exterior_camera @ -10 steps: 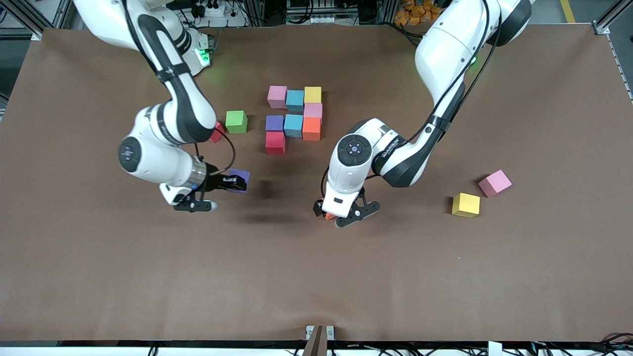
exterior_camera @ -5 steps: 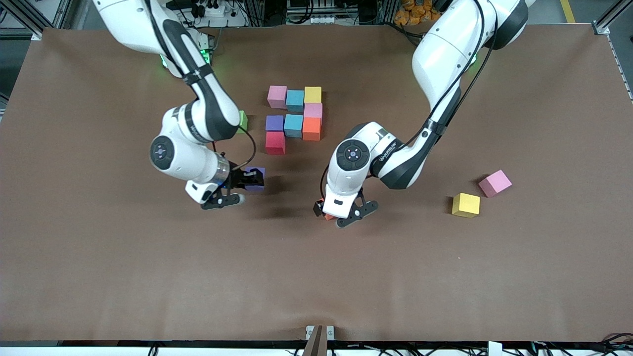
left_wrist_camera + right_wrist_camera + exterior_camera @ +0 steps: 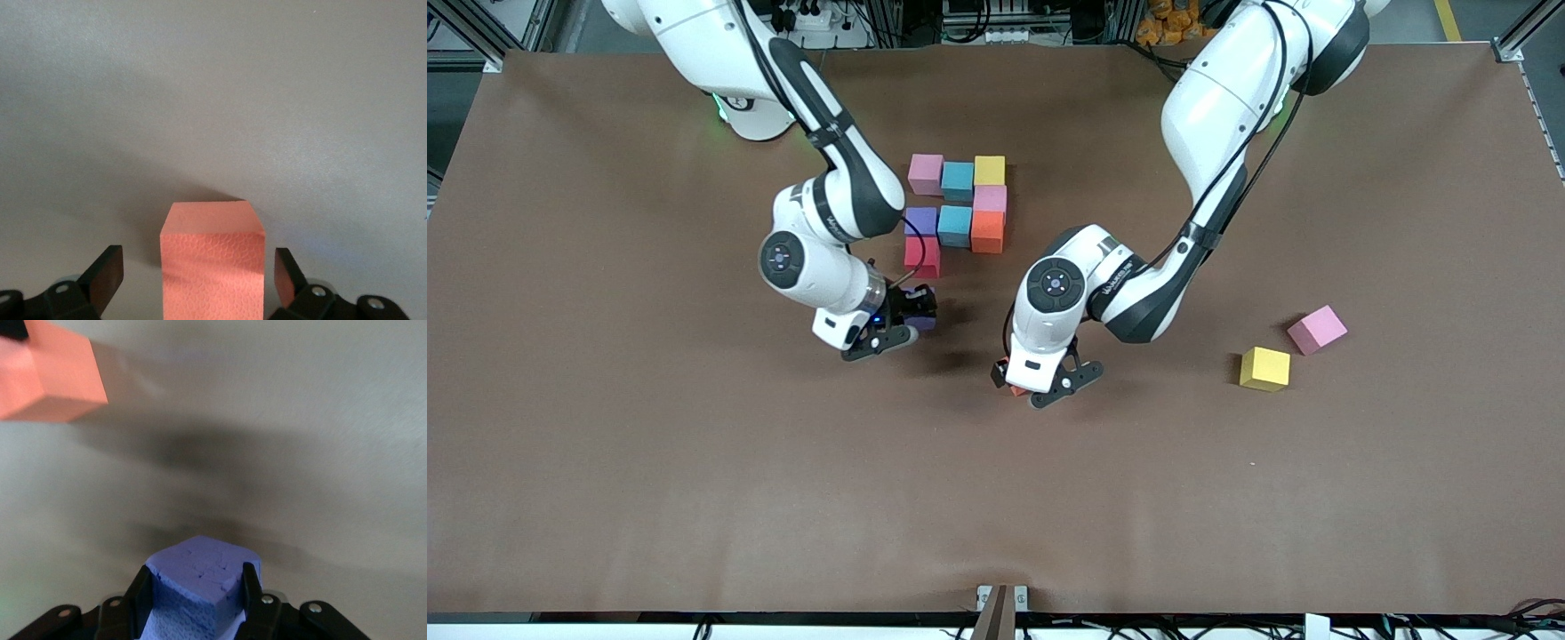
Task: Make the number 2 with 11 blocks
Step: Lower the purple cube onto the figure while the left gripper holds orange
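Brown table (image 3: pixel 694 498) (matte) under 2 arms, metal framing at edges

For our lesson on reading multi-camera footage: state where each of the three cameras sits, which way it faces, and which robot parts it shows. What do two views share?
Front view: high, across the table, facing both bases; shows both arms, the block figure, loose yellow block and pink block.
Left wrist view: on the left arm's wrist, looking down past the open left gripper at the orange block.
Right wrist view: on the right arm's wrist; right gripper shut on the purple block.
Shared: both wrist views show the orange block.
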Tool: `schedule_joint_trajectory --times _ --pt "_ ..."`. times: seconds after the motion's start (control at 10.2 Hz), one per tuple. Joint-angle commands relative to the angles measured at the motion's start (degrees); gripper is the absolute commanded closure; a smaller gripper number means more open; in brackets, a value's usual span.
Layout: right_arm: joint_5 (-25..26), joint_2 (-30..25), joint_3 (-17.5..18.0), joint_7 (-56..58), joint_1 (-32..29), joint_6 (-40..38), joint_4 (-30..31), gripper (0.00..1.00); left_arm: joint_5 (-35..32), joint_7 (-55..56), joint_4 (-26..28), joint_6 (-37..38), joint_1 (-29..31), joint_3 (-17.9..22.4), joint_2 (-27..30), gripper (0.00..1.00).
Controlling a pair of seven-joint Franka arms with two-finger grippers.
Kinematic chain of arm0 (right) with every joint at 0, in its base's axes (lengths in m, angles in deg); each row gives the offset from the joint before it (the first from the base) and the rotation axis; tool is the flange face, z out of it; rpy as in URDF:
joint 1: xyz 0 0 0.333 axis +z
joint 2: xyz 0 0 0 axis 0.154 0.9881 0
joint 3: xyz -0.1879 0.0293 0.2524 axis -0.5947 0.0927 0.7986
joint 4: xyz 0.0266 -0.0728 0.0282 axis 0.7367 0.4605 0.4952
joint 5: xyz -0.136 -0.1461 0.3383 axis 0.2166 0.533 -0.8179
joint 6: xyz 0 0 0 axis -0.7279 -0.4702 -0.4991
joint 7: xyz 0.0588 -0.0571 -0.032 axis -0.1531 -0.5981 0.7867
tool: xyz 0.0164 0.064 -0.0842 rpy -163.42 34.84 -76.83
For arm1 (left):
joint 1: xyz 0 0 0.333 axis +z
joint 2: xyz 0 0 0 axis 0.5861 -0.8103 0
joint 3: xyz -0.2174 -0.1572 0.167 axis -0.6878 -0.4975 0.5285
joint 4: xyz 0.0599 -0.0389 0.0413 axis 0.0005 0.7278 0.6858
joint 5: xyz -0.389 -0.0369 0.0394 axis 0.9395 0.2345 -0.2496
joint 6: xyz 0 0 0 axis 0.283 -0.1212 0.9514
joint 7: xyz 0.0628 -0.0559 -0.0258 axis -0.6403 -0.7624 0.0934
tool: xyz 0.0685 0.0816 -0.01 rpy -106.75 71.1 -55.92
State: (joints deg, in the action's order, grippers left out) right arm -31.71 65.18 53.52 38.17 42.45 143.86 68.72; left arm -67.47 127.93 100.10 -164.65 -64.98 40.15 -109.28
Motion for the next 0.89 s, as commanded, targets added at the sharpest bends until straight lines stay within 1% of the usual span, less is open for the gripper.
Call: schedule_joint_trajectory --times 0.0,0.1,0.2,0.3,0.79 --pt "-1.6 -0.6 0.4 1.6 0.9 1.2 2.6 0.59 1.2 1.0 -0.3 -1.5 -1.2 1.4 -0.5 0.00" --pt "-3.0 -0.9 0.4 1.4 1.2 1.1 3.4 0.60 1.2 1.7 -0.3 -2.4 -2.0 2.7 -0.6 0.00" --pt "-7.4 -1.1 0.6 1.7 2.1 1.1 4.0 0.60 1.2 1.8 -0.3 -2.7 -3.6 4.2 -1.0 0.00" --pt "-9.1 -1.1 1.0 1.9 2.4 1.1 4.2 0.60 1.2 1.8 -0.2 -2.7 -4.5 5.1 -1.1 0.00" --pt "-9.2 -2.4 1.0 3.1 3.1 0.4 6.0 0.60 0.8 1.8 0.4 -2.7 -5.2 5.2 -1.1 0.00"
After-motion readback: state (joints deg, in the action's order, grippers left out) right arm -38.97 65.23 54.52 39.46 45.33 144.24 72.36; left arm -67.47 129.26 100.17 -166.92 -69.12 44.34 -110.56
